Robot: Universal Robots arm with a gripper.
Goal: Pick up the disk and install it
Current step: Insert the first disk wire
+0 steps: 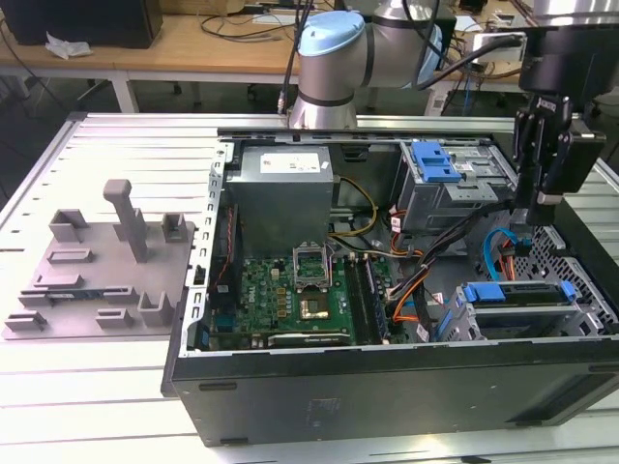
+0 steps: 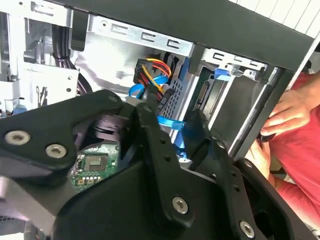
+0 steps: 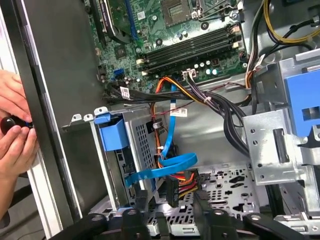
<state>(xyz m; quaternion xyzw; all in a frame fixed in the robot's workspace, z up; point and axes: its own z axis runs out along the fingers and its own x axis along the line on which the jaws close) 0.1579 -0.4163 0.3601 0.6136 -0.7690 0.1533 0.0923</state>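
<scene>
Inspecting the bench, you have an open computer case (image 1: 387,396) lying on a white slatted table (image 1: 126,145), with wooden desks (image 1: 193,43) behind. A grey fixture tray (image 1: 97,271) sits on the exterior view's left. The white label (image 1: 290,162) on the power-supply box (image 1: 280,208) is too small to read. The disk (image 1: 522,293) sits in the drive cage (image 1: 462,324) on the exterior view's right. Your gripper (image 1: 537,208) hangs above it, jaws apart, holding nothing. A blue ribbon cable (image 3: 170,167) and coloured wires (image 3: 182,182) lie beneath. A person's hands (image 3: 15,145) rest at the case edge.
</scene>
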